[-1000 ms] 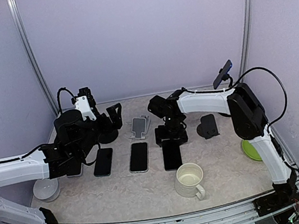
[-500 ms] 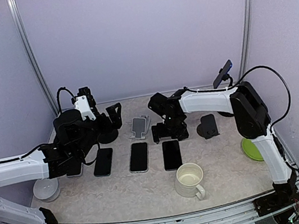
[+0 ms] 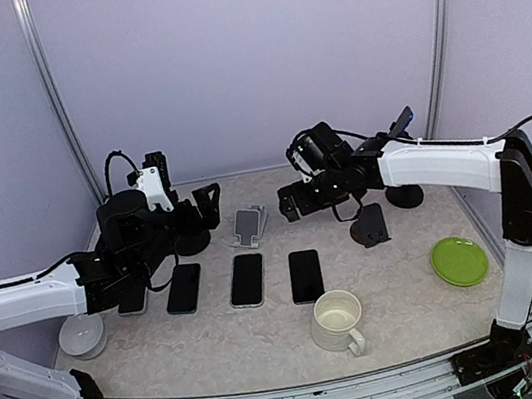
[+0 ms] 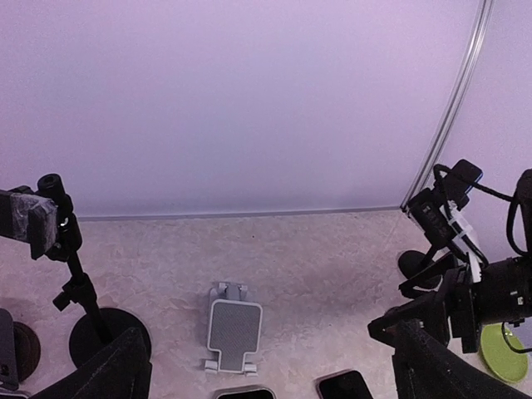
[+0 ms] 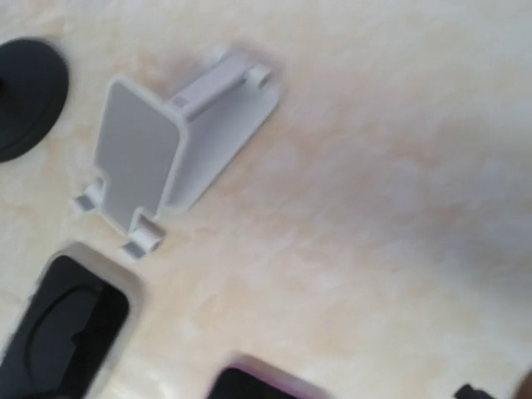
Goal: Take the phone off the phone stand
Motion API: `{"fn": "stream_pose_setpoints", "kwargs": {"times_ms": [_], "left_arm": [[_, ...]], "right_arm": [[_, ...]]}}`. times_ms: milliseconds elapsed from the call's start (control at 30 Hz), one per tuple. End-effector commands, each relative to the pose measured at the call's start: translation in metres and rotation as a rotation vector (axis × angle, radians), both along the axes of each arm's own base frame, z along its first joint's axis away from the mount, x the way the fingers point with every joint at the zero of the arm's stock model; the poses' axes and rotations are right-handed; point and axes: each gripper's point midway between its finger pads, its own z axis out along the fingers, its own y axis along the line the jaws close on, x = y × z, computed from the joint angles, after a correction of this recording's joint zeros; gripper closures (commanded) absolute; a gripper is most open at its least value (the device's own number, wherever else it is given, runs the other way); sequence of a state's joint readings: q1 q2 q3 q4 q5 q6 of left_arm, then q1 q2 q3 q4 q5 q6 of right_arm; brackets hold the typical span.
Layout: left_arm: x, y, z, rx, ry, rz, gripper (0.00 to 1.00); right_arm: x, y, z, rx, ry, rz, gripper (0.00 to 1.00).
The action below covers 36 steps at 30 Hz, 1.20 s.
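A dark phone sits clamped on a tall black stand at the back right; it also shows in the left wrist view. A white stand in the middle is empty, as is a low black stand. Three dark phones lie flat in a row, with another partly under my left arm. My right gripper hovers open and empty behind the row, right of the white stand. My left gripper is open and empty, facing the white stand.
A second tall black stand rises beside my left gripper. A cream mug stands near front centre, a green plate at the right, a white bowl at the left. Walls close in behind and at both sides.
My right gripper has let go of the rightmost phone in the row, risen and drawn back to the right. The left arm has not moved.
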State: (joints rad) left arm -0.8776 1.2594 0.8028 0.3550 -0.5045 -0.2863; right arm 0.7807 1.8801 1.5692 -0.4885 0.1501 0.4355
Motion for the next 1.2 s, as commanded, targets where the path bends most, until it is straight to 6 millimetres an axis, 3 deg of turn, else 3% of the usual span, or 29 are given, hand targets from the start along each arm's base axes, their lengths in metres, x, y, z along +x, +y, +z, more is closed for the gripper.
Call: {"fn": "stream_pose_setpoints", "kwargs": {"times_ms": [0,100,300,433,533,700,867,1167], "left_arm": [[0.001,-0.007,0.013,0.005,-0.013,-0.016,0.01],[0.002,-0.009,0.014,0.014,-0.009,-0.018,0.01],[0.003,-0.019,0.016,0.02,-0.008,-0.045,0.01],[0.004,-0.023,0.019,0.025,-0.008,-0.056,0.01],[0.006,-0.025,0.021,0.03,-0.005,-0.053,0.01],[0.007,-0.034,0.02,0.047,-0.001,-0.08,0.01],[0.006,-0.047,0.017,0.034,0.015,-0.135,0.01],[0.008,-0.062,0.018,0.029,0.019,-0.175,0.01]], "right_arm": [[0.001,-0.032,0.045,-0.034,-0.236,-0.021,0.0],[-0.009,-0.054,0.067,-0.011,-0.376,-0.036,0.0],[-0.047,-0.074,0.072,0.025,-0.425,0.177,0.0],[-0.047,-0.118,0.077,0.095,-0.44,0.132,0.0],[-0.035,-0.151,0.054,0.097,-0.345,0.103,0.0],[-0.023,-0.18,0.009,0.156,-0.202,0.093,0.0],[-0.014,-0.175,-0.025,0.225,-0.105,0.098,0.0],[0.0,-0.178,-0.058,0.178,-0.074,0.079,0.0]]}}
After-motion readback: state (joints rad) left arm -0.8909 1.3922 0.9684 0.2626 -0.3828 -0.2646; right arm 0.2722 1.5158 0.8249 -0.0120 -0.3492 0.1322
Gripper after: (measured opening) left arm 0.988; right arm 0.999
